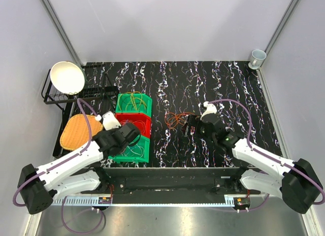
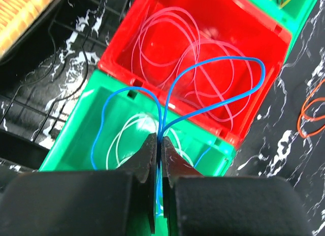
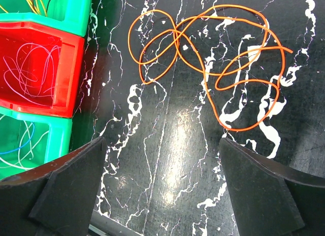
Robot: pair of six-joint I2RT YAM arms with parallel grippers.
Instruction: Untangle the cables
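Left gripper (image 2: 160,144) pinching blue cable (image 2: 203,83); right gripper (image 3: 162,182) wide above orange cable (image 3: 213,68).

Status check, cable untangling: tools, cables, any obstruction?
Left tool shut on blue cable, above near green bin. Right tool open over orange cable. Nothing in the way.

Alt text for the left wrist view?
The left gripper is shut on a blue cable, whose two loops fan up over a green bin holding a whitish cable and a red bin holding a pink cable. An orange cable lies on the black marbled table at the right edge.
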